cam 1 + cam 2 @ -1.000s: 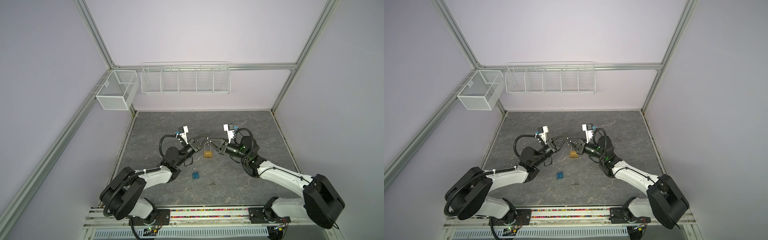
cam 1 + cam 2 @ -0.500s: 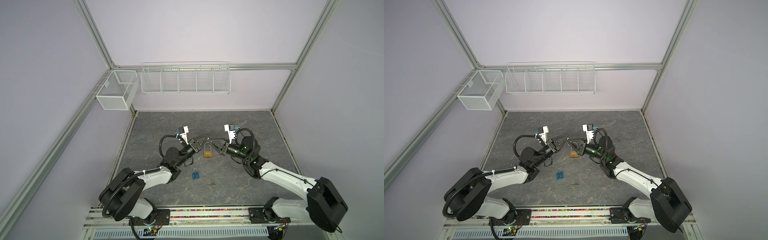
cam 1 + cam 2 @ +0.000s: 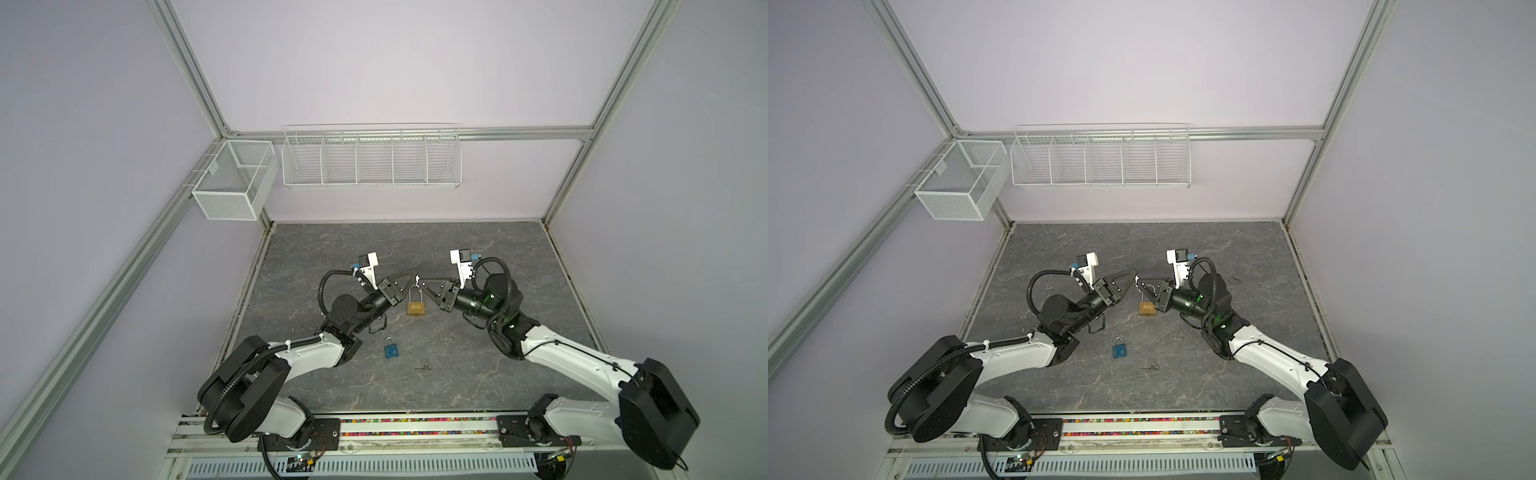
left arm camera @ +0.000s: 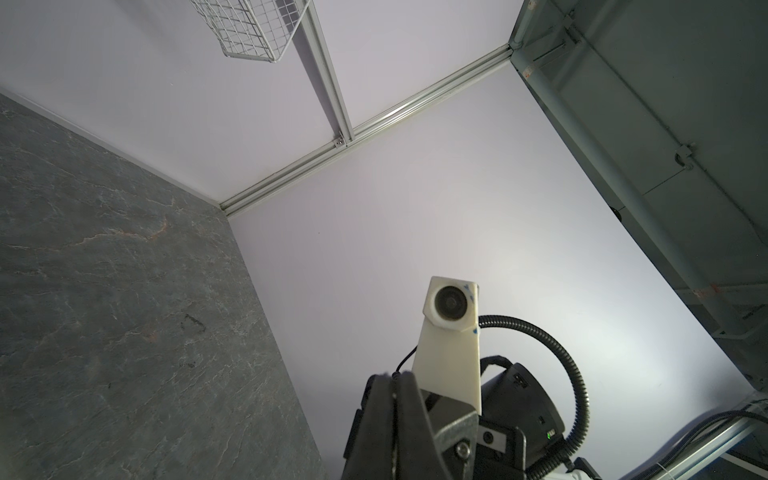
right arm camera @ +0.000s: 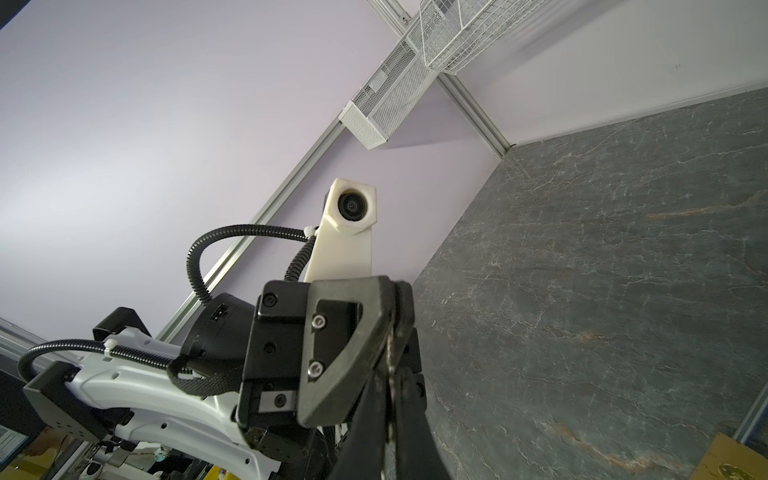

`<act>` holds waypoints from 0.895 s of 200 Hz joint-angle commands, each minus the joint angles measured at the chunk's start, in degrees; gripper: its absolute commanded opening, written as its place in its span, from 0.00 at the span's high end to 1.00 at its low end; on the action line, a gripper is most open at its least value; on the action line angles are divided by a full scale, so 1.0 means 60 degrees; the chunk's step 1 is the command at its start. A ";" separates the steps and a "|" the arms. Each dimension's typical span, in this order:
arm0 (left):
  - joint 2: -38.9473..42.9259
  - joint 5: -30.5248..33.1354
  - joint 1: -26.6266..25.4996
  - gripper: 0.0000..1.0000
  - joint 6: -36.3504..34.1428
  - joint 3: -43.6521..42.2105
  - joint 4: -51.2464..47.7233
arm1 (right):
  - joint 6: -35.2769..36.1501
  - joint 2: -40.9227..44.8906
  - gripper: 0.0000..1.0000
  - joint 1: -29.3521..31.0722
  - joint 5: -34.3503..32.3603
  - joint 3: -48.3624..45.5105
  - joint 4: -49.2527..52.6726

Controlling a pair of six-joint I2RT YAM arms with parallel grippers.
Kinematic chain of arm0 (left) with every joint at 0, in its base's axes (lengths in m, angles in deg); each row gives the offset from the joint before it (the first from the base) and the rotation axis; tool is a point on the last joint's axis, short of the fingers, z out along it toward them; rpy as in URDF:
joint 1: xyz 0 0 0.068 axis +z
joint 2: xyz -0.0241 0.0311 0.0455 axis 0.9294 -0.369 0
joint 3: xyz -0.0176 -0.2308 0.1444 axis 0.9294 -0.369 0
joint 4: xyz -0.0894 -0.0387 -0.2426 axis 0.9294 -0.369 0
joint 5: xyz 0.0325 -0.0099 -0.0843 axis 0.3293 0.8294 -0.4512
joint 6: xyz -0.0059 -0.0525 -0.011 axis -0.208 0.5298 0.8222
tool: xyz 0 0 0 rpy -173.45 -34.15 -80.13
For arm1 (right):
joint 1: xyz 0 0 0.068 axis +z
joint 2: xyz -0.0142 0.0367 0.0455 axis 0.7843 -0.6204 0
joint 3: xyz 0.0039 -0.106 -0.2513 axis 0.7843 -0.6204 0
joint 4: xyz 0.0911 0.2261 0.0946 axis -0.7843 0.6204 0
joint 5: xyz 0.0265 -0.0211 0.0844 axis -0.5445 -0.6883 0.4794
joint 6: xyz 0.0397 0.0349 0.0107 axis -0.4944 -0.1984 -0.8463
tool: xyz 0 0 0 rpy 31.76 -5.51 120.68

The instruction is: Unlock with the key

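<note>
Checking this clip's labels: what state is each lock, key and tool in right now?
Brass padlock with silver shackle: lying on the table, shackle looks closed.
Blue padlock: lying flat, shackle closed.
Small loose silver key: on the table, untouched.
Thin toothed metal key: pinched in right tool.
Right tool: shut on that key.
Left tool: shut; grip unclear.

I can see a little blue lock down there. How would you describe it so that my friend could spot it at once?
Start from the dark grey marbled tabletop and look at its front half, near the middle. The blue padlock lies flat there, with a small loose key a little apart from it. Its blue body sets it apart from the brass padlock farther back.
</note>
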 commanded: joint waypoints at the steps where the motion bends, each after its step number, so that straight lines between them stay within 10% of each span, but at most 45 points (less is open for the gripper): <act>1: 0.0086 0.0342 0.0086 0.91 -0.0133 0.0212 0.0023 | 0.0232 0.0436 0.93 0.0110 0.0136 -0.0139 0.0109; 84: 0.0472 0.0592 0.0261 0.43 -0.0389 0.0226 -0.1286 | 0.1043 0.1466 0.94 -0.0138 -0.0196 -0.0107 0.2256; 132: 0.0939 0.3095 0.0114 0.37 -0.3835 0.3514 -1.3639 | 0.2874 0.3125 0.93 -0.0605 -0.2216 0.0352 0.8616; 179: -0.3249 0.2108 -0.0061 0.32 -0.5061 0.7628 -1.8342 | 0.2518 0.4152 0.93 -0.1537 -0.1806 -0.0871 1.0074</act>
